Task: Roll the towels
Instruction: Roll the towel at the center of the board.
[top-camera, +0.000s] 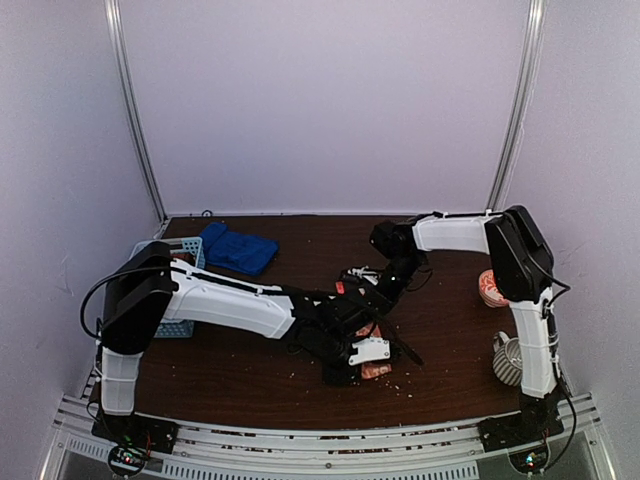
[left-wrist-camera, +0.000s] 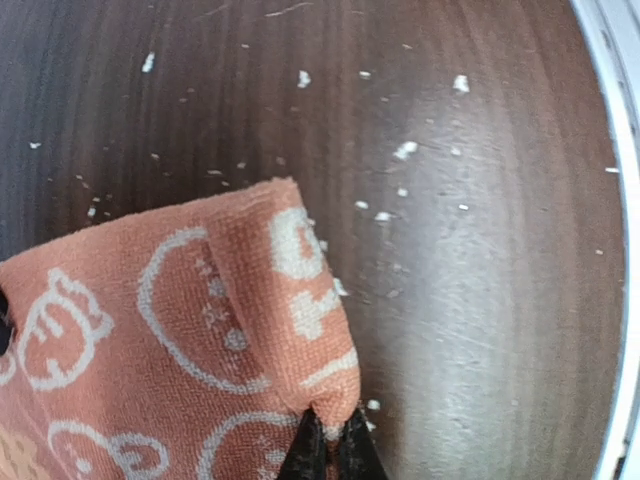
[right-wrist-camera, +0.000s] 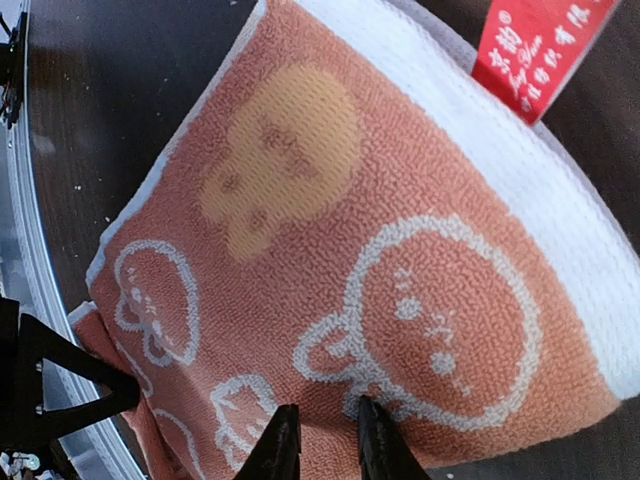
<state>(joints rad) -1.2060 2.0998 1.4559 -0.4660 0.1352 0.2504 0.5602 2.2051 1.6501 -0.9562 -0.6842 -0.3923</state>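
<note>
The orange towel with white pattern (top-camera: 377, 371) is between both grippers at the table's middle front. In the left wrist view the towel (left-wrist-camera: 200, 330) is folded over, and my left gripper (left-wrist-camera: 330, 445) is shut on its corner just above the wood. In the right wrist view the towel (right-wrist-camera: 380, 230) fills the frame, with a white border and a red label (right-wrist-camera: 535, 45). My right gripper (right-wrist-camera: 325, 440) is just over it with slightly parted fingers. From above, the left gripper (top-camera: 365, 360) is near the front and the right gripper (top-camera: 358, 295) just behind it. A royal blue towel (top-camera: 238, 248) lies crumpled at the back left.
A light blue plastic basket (top-camera: 165, 262) stands at the left edge, partly under the left arm. An orange-and-white bowl (top-camera: 490, 288) and a ribbed white object (top-camera: 508, 360) stand by the right arm. White crumbs (left-wrist-camera: 405, 150) dot the dark wood table (top-camera: 230, 375).
</note>
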